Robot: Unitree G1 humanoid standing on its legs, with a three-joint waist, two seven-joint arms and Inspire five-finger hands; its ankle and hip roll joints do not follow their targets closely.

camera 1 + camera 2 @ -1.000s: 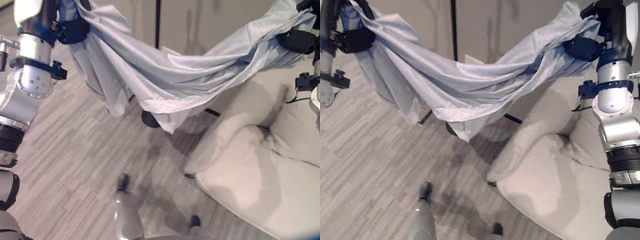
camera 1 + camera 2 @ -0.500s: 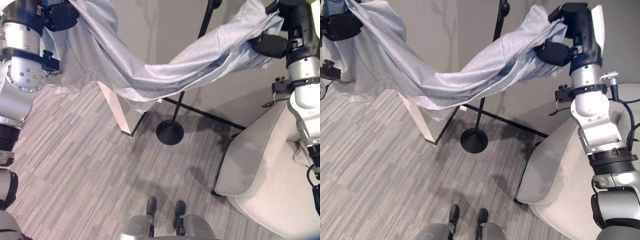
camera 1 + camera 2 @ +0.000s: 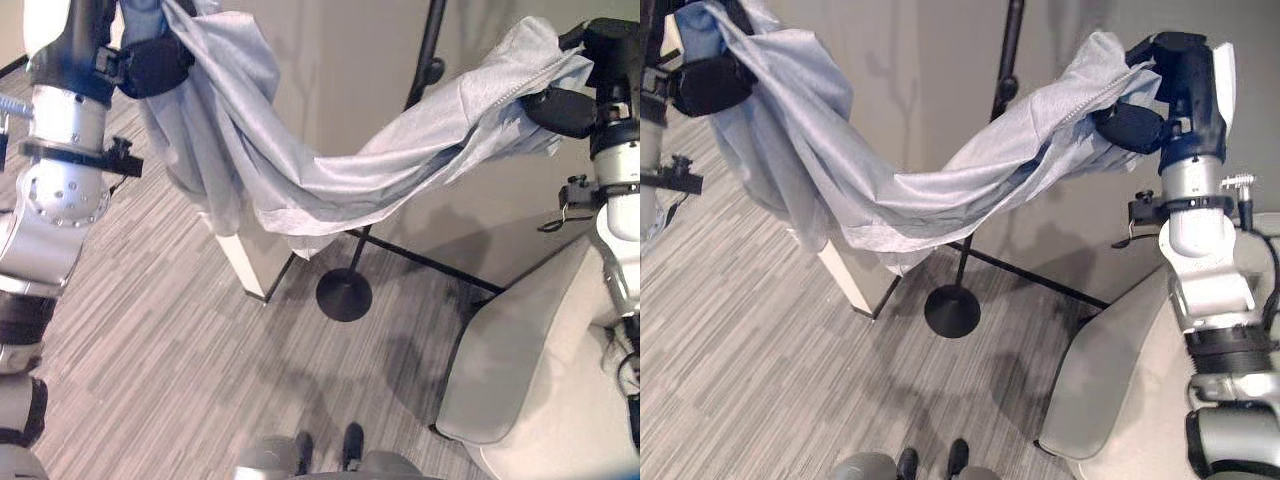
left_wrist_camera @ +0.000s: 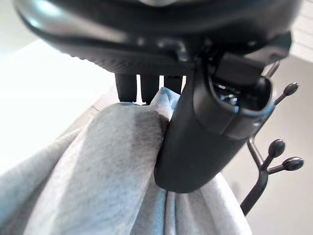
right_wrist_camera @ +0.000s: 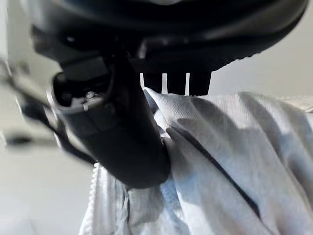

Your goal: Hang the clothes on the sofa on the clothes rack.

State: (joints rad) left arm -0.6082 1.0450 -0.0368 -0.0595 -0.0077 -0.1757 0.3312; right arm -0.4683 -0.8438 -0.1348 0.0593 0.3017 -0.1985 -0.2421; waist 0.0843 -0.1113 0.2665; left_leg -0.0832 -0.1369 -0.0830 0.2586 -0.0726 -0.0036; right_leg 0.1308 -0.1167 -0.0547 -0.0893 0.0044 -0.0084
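Here, the pale grey garment (image 3: 330, 180) hangs slung between the left hand (image 3: 155, 65) and right hand (image 3: 1140, 120), each pinching one end, in front of the clothes rack (image 3: 1005, 70). Judged light, limp and slippery; hold bunched edges, since the sagging middle drapes freely.

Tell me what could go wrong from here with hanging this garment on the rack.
The grey garment sags low between the left hand and right hand, so its middle could snag on the clothes rack pole rather than reach a hook. Each hand pinches just an edge of cloth between thumb and fingers, so a pull against the pole might slip it free. The drooping hem may also catch the white panel below.
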